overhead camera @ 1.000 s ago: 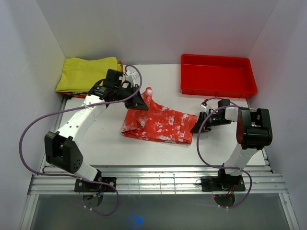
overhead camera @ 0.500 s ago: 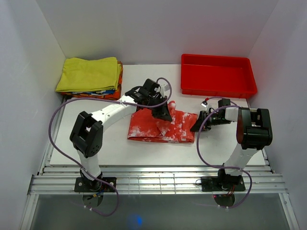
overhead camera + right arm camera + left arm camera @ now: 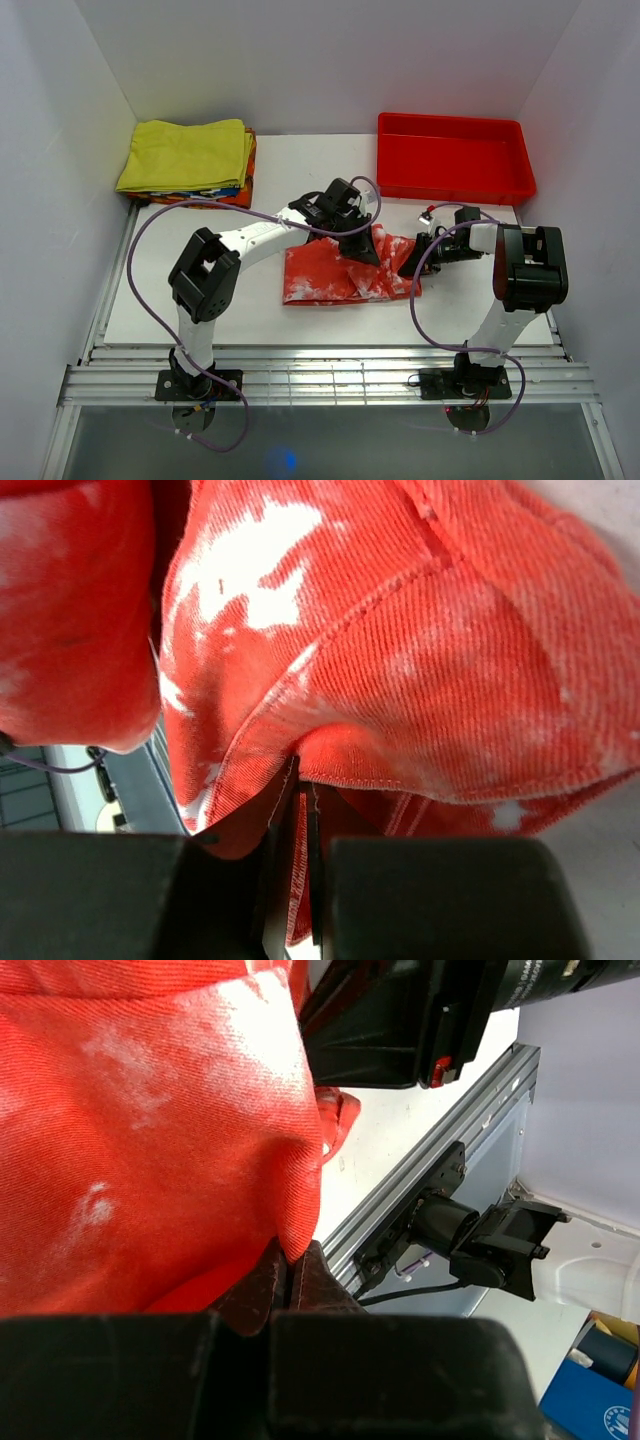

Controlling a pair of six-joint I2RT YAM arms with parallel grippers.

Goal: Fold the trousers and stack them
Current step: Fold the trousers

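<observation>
The red-orange trousers [image 3: 335, 275] with white blotches lie folded over in the middle of the white table. My left gripper [image 3: 360, 248] is shut on a fold of the trousers [image 3: 150, 1130] and holds it raised over their right part; the cloth hangs from the closed jaws in the left wrist view. My right gripper [image 3: 412, 268] is at the right end of the trousers, shut on their hemmed edge [image 3: 400, 680], low by the table. The two grippers are close together.
A red plastic tray [image 3: 455, 185] stands at the back right. A stack of folded garments with a yellow one on top [image 3: 185, 152] sits at the back left. The table's near edge [image 3: 320, 345] meets a metal rail.
My left gripper has carried the trousers' left part rightwards across the table to beside my right gripper, folding the cloth over. The right gripper has stayed put.
</observation>
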